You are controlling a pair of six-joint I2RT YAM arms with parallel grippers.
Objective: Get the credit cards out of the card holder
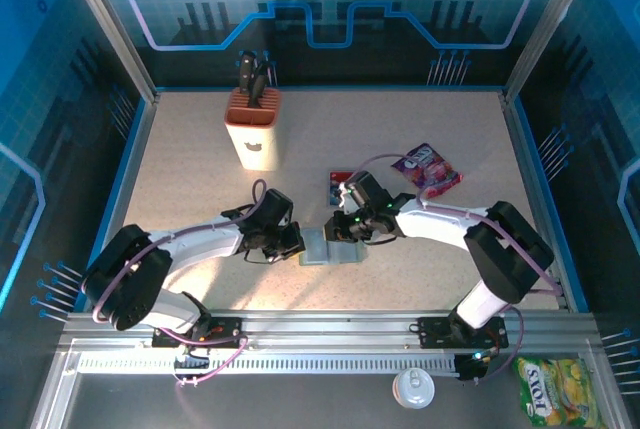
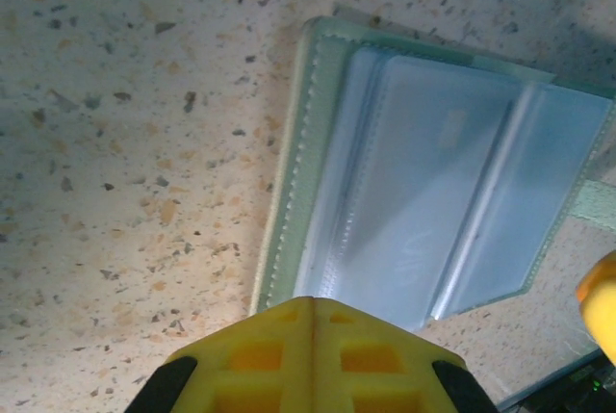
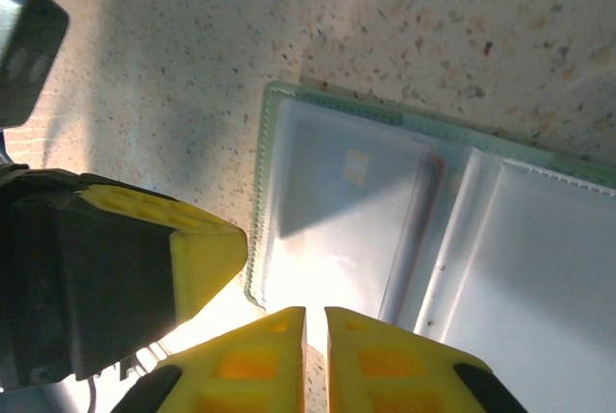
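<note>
Card holder lies open; top view shows credit card beyond

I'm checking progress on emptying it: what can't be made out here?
Left and right wrist: whether cards remain in the card holder; glare whitens its cloudy sleeves.
Top external: the credit card on the table is partly behind the right gripper; its print is too small.
Right wrist: holder's near edge, under fingers.

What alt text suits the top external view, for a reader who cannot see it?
Two robot arms reach inward, the left gripper and the right gripper close together at an open grey-green card holder lying flat on a table. Behind it lie a blue and red credit card and a purple snack packet; a tan knife block stands further back left.
</note>
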